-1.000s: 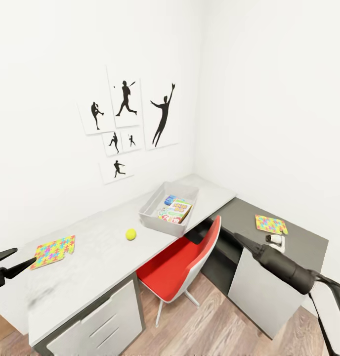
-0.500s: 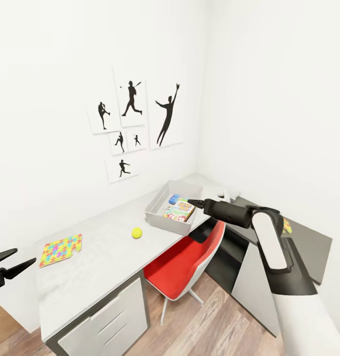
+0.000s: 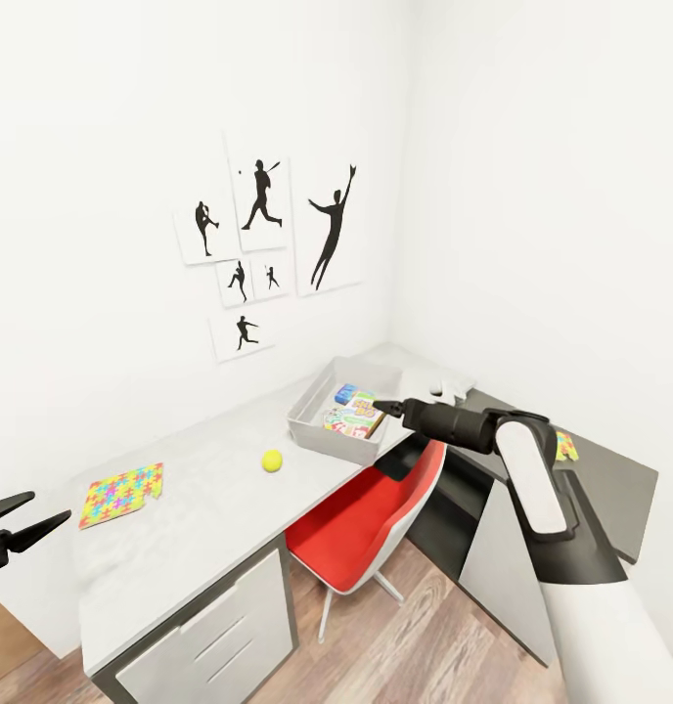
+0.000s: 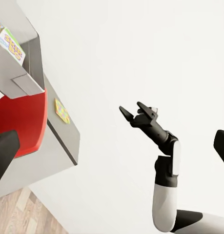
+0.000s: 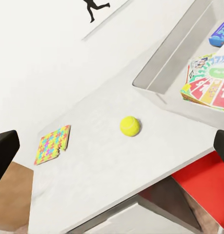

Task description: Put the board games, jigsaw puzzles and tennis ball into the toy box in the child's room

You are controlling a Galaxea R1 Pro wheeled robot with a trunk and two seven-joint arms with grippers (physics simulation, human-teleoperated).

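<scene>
Matte light grey desk [image 3: 209, 508], L-shaped, dark grey short wing. Slant-sided grey toy box [image 3: 317, 418] near the corner holds glossy printed board games [image 3: 354, 418]. Round yellow-green tennis ball [image 3: 271, 461] sits apart on bare top; ragged-edged jigsaw puzzle [image 3: 121, 494] well left. Right gripper [image 3: 383, 407] hovers at the box's front rim, jaws spread; left gripper [image 3: 14, 523] off the desk's end, jaws released.

The counter [image 3: 209, 508] has a smooth matt light grey top, and its short part [image 3: 610, 479] is matt dark grey. The toy box [image 3: 312, 416] looks like plain grey plastic. The tennis ball [image 5: 130, 126] looks fuzzy and matt. The board games [image 5: 209, 85] show printed, slightly glossy card. The chair [image 3: 361, 528] is smooth red, and the floor [image 3: 415, 645] is wood plank.
</scene>
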